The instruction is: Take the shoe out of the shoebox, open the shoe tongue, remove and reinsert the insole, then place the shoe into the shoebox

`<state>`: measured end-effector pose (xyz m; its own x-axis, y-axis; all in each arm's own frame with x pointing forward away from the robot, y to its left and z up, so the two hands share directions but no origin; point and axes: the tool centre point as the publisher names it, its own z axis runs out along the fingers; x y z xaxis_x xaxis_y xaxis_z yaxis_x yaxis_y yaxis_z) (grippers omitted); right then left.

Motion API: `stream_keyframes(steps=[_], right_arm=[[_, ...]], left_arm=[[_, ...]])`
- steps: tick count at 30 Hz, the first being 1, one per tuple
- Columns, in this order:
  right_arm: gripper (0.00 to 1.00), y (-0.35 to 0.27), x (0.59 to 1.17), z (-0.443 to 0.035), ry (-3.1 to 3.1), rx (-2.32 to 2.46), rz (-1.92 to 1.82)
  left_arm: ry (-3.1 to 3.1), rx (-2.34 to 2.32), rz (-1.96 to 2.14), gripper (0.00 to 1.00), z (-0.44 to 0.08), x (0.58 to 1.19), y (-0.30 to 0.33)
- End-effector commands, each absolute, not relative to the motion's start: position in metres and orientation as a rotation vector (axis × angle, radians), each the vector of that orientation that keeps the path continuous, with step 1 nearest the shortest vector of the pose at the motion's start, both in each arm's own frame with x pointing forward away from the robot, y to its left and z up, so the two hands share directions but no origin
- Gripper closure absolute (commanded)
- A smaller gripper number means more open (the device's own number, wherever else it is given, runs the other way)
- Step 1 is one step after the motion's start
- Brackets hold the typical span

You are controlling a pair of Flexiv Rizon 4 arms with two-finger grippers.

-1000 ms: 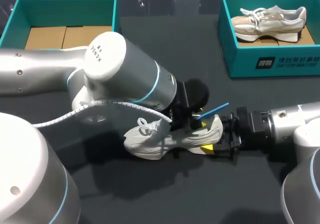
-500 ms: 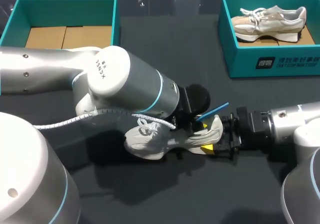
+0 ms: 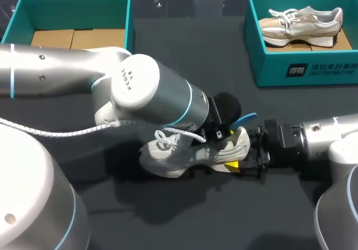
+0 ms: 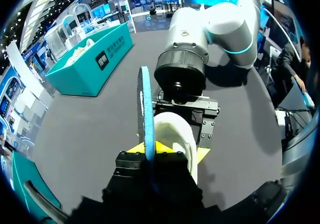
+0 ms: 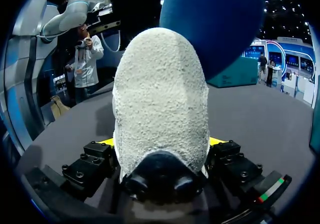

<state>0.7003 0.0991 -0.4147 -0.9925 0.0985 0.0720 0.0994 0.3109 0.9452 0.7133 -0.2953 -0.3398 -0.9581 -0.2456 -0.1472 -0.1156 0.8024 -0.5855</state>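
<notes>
At the far left sits the teal shoebox (image 3: 72, 12) with no shoe in it. The left gripper (image 4: 149, 159) is clamped on the blue insole (image 4: 145, 108), which juts from the heel opening of the white sneaker (image 3: 184, 155) standing mid-table. The right gripper (image 5: 161, 154) pinches the sneaker's heel from both sides, so the insole step seems to be in hand. The next move would call for pulling the insole up out of the heel.

The grey left arm (image 3: 151, 90) stretches low across the middle, its black gripper (image 4: 147, 159) pinching a thin blue insole (image 4: 146, 103), facing the grey right arm (image 3: 321, 135), whose yellow-tipped gripper (image 5: 162, 145) clamps a white shoe's heel (image 5: 160, 98).
</notes>
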Motion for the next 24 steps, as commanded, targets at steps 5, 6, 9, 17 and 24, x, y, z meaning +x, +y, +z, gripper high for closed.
stream_keyframes(steps=[5, 6, 9, 17, 24], right_arm=[[1.0, 0.1, 0.699, -0.413, -2.545, -0.193, -1.829], [1.0, 0.1, 0.699, -0.413, -2.545, -0.193, -1.829], [1.0, 0.1, 0.699, -0.413, -2.545, -0.193, -1.829], [1.0, 0.1, 0.699, -0.413, -2.545, -0.193, -1.829], [1.0, 0.1, 0.699, -0.413, -2.545, -0.193, -1.829]], left_arm=[[2.933, -0.258, -0.936, 1.0, -0.305, 0.716, -0.296], [2.946, -0.246, -0.952, 1.0, -0.298, 0.714, -0.296], [3.002, -0.211, -0.998, 1.0, -0.278, 0.709, -0.298], [3.094, -0.192, -1.036, 1.0, -0.247, 0.701, -0.301], [3.094, -0.192, -1.036, 1.0, -0.247, 0.701, -0.301]])
